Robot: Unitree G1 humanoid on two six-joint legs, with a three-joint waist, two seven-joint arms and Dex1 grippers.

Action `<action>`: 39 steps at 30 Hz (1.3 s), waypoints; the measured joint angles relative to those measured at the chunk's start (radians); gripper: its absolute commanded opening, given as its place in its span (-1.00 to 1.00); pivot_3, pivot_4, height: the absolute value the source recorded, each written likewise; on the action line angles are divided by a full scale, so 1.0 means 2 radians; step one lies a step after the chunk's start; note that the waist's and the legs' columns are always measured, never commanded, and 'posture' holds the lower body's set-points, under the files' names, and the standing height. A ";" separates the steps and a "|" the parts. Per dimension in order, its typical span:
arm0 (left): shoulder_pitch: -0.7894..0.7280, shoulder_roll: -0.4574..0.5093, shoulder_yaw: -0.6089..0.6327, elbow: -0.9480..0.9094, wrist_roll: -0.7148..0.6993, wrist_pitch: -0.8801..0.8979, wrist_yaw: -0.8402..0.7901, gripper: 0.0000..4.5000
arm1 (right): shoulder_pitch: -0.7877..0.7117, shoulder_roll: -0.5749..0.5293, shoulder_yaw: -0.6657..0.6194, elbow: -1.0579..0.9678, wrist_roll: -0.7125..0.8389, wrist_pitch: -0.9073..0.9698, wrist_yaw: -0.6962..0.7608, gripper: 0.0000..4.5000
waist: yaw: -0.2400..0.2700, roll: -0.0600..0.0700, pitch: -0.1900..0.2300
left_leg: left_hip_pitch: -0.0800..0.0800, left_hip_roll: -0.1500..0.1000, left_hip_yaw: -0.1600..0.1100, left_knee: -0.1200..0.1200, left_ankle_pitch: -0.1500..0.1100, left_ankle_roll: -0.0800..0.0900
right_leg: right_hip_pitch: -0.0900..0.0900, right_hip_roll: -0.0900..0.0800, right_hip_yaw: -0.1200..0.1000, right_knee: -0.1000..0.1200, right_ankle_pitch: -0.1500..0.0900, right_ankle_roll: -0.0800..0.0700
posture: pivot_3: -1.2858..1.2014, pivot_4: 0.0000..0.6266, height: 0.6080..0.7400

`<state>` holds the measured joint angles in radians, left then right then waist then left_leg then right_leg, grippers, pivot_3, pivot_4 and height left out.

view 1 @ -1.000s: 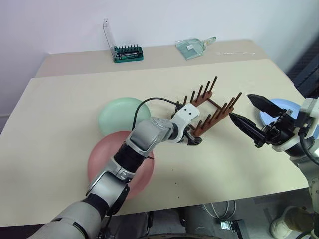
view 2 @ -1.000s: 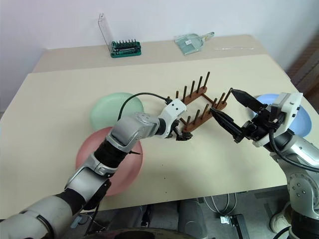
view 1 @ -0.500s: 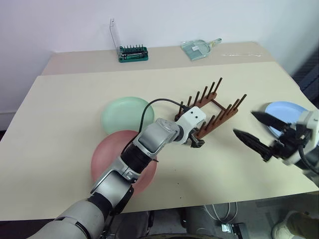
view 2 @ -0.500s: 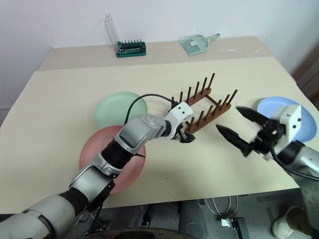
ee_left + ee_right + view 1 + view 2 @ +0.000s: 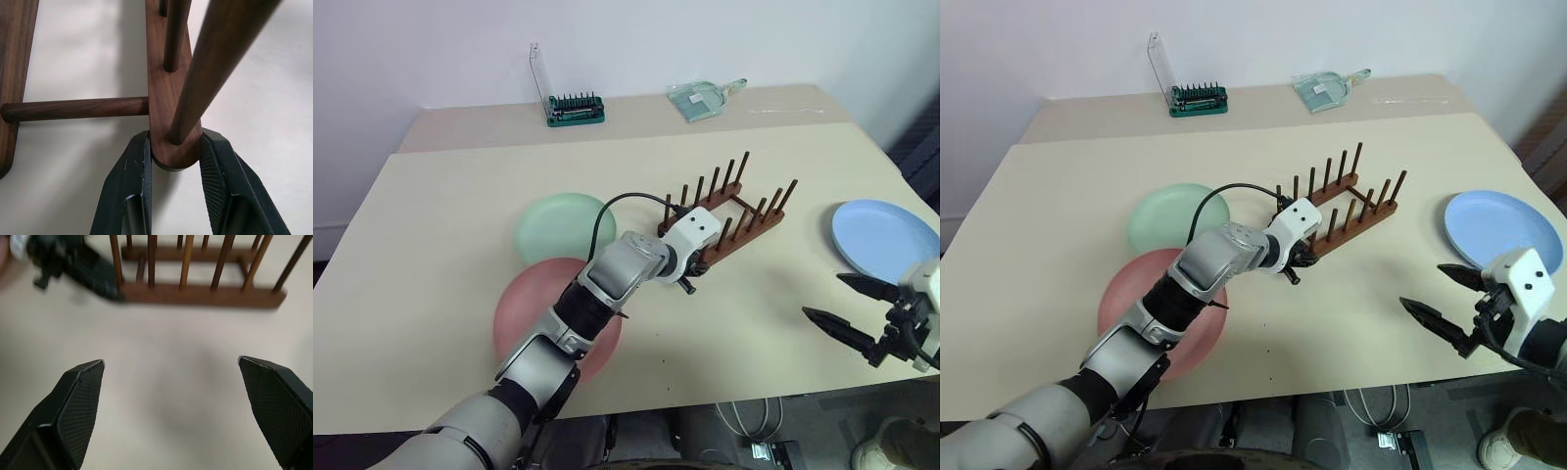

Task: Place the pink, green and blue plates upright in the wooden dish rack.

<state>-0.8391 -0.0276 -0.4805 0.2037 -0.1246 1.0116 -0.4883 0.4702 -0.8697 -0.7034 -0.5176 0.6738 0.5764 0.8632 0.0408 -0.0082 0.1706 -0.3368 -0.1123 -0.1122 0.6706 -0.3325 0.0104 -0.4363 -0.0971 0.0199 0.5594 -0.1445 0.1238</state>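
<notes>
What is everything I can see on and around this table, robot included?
Round matte pink plate: one, near edge, partly under the left arm.
Round mint green plate: one, just beyond the pink.
Round sky blue plate: one, right side, flat.
Dark brown wooden dish rack: one, centre, no plates in it.
Green bit holder, clear lid: one, far edge.
Clear dustpan: one, far edge.
Beige table: one.
Left gripper: black jaws closed on a rack rail's end.
Right gripper: jaws open, near the blue plate.
</notes>
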 measured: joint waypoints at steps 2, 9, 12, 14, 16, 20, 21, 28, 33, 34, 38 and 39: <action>-0.001 0.002 0.000 0.001 0.003 -0.002 -0.003 -0.66 | -0.003 0.000 0.000 0.003 -0.002 -0.001 0.001 1.00 | -0.001 0.000 0.000 | 0.000 0.000 0.000 0.000 0.000 0.000 | 0.000 0.000 0.000 0.000 0.000 0.000 | 0.03 -0.52 1.00; -0.001 0.034 0.003 0.021 0.008 -0.152 -0.075 -0.66 | -0.026 0.003 0.001 0.003 -0.001 0.003 0.002 1.00 | 0.001 0.001 -0.001 | 0.000 0.000 0.000 0.000 0.002 -0.003 | -0.003 0.000 0.000 0.000 0.001 -0.002 | 0.03 -0.52 1.00; -0.001 0.047 0.024 0.029 -0.015 -0.192 -0.130 -0.66 | -0.026 0.006 -0.005 0.005 0.005 0.003 0.012 1.00 | 0.000 0.002 -0.001 | -0.001 0.000 0.000 0.000 0.002 -0.003 | -0.003 0.000 0.000 0.000 0.001 -0.002 | 0.03 -0.52 1.00; -0.002 0.058 0.033 0.038 -0.020 -0.212 -0.156 -0.66 | -0.030 0.011 -0.015 0.007 0.019 0.005 0.018 1.00 | 0.000 0.003 -0.001 | 0.000 0.000 0.000 0.001 0.000 0.000 | -0.003 0.000 0.000 0.000 0.001 -0.002 | 0.03 -0.52 1.00; -0.013 0.077 0.032 0.062 -0.017 -0.244 -0.190 -0.66 | -0.041 0.019 -0.033 0.009 0.053 0.007 0.032 1.00 | -0.001 0.003 -0.001 | 0.000 0.000 0.000 0.001 0.000 0.000 | -0.003 0.000 0.000 0.000 0.001 -0.002 | 0.03 -0.52 1.00; -0.023 0.112 0.018 0.087 -0.007 -0.295 -0.267 -0.66 | -0.035 0.023 -0.069 0.017 0.076 0.000 0.061 1.00 | -0.001 0.003 -0.002 | 0.000 0.000 0.000 0.001 0.000 0.001 | -0.003 0.000 0.000 0.000 0.001 -0.002 | 0.03 -0.52 1.00; -0.023 0.120 0.010 0.095 -0.001 -0.314 -0.290 -0.66 | -0.031 0.023 -0.071 0.019 0.076 0.000 0.064 1.00 | 0.000 0.003 -0.002 | -0.001 0.000 0.000 0.002 -0.001 0.001 | -0.003 0.000 0.000 0.000 0.001 -0.002 | 0.03 -0.52 1.00; -0.025 0.107 -0.018 0.143 0.046 -0.380 -0.319 -0.66 | -0.028 0.029 -0.071 0.011 0.077 0.000 0.055 1.00 | 0.000 0.003 -0.002 | -0.002 0.000 0.000 0.005 -0.001 0.002 | -0.003 0.000 0.000 0.000 0.002 -0.001 | 0.03 -0.52 1.00; -0.032 0.083 -0.024 0.185 0.072 -0.389 -0.304 -0.66 | -0.025 0.030 -0.070 0.006 0.077 0.000 0.052 1.00 | 0.000 0.003 -0.002 | -0.001 0.000 0.000 0.005 -0.001 0.003 | -0.003 0.000 0.000 0.000 0.002 -0.001 | 0.03 -0.52 1.00; -0.034 0.080 -0.024 0.191 0.076 -0.390 -0.301 -0.66 | -0.024 0.030 -0.070 0.006 0.077 0.000 0.052 1.00 | 0.000 0.003 -0.002 | -0.001 0.000 0.000 0.005 -0.001 0.003 | -0.003 0.000 0.000 0.000 0.002 -0.001 | 0.03 -0.52 1.00; -0.039 0.073 -0.023 0.203 0.092 -0.395 -0.289 -0.66 | -0.023 0.030 -0.070 0.005 0.076 0.000 0.052 1.00 | 0.000 0.003 -0.002 | -0.001 0.000 0.000 0.005 -0.002 0.003 | -0.003 0.000 0.000 0.000 0.002 -0.001 | 0.03 -0.52 1.00; -0.039 0.071 -0.022 0.203 0.092 -0.391 -0.290 -0.66 | -0.023 0.030 -0.070 0.005 0.076 0.000 0.051 1.00 | 0.000 0.003 -0.002 | -0.001 0.000 0.000 0.005 -0.002 0.003 | -0.002 0.000 0.000 0.000 0.002 -0.001 | 0.03 -0.52 1.00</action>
<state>-0.9167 0.1144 -0.5242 0.6102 0.0588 0.2306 -1.0692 0.4234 -0.8103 -0.8443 -0.5067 0.8264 0.5755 0.9656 0.0406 -0.0020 0.1671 -0.3395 -0.1131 -0.1119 0.6807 -0.3355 0.0157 -0.4412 -0.0975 0.0197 0.5597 -0.1411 0.1220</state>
